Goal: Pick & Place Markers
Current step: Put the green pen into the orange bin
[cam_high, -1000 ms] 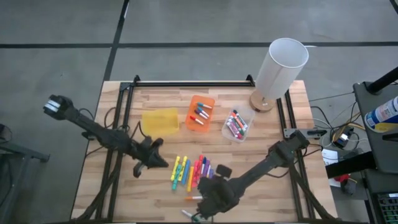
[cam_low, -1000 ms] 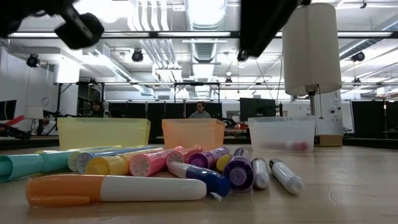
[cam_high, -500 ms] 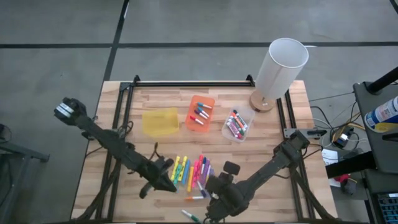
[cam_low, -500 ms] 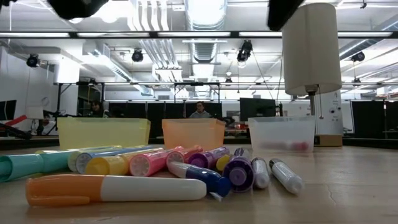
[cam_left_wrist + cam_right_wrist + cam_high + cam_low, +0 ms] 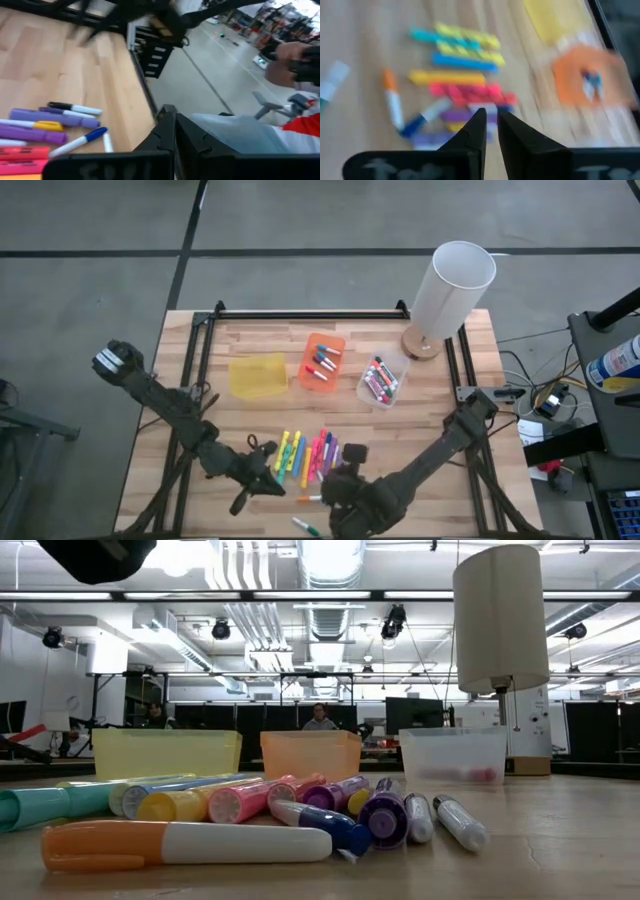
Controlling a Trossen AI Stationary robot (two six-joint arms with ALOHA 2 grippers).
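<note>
Several markers (image 5: 308, 455) in many colours lie side by side on the wooden table near its front edge; the low view shows them (image 5: 300, 805) close up. An orange-and-white marker (image 5: 311, 498) lies apart, nearer the front edge. My left gripper (image 5: 276, 487) hovers shut and empty just left of the pile; its fingers (image 5: 175, 131) meet. My right gripper (image 5: 328, 493) hangs over the pile's near right end, slanting down. Its fingers (image 5: 478, 131) stand a narrow gap apart with nothing between them.
A yellow bin (image 5: 257, 375), an orange bin (image 5: 322, 362) and a clear bin (image 5: 380, 381) stand in a row behind the pile, the last two holding markers. A white lamp (image 5: 450, 285) stands at the back right. A green marker (image 5: 305, 527) lies at the front edge. A person's hand (image 5: 287, 57) shows beyond the table.
My left gripper has swung from the table's left side toward the near edge and the right, ending beside the marker pile. My right gripper has risen a little above the pile's near end and rolled. No marker has moved.
</note>
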